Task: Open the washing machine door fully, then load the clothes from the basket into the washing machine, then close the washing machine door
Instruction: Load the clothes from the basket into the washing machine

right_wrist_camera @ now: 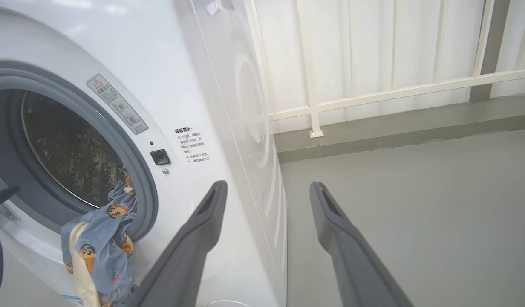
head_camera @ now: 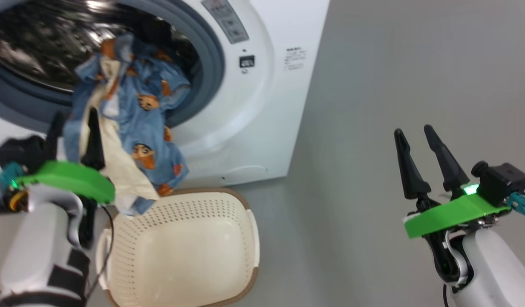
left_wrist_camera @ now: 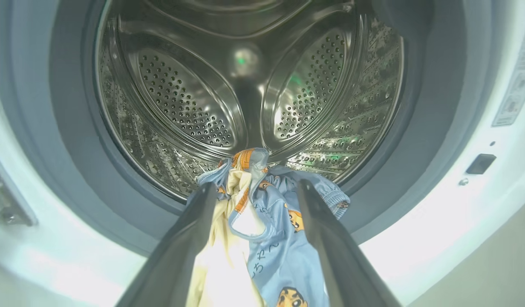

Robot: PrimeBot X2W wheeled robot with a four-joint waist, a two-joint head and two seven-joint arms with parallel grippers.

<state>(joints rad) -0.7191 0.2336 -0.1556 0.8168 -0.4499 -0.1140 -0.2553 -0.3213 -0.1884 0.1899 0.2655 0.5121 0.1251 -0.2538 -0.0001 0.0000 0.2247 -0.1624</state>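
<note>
L gripper (left_wrist_camera: 257, 187) fingers spread w/ clothes (head_camera: 147, 111) loose between them, draped over gasket (head_camera: 213, 72) of washing machine (head_camera: 262, 106) above basket (head_camera: 245, 221); R gripper (head_camera: 413, 129) fingers open, empty; risk: bundle slips off lip; drum (left_wrist_camera: 181, 106) roomy.

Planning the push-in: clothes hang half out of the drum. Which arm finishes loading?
Left. The left hand is at the drum mouth with the clothes between its fingers. The right hand sits open and empty, off beside the washing machine.
</note>
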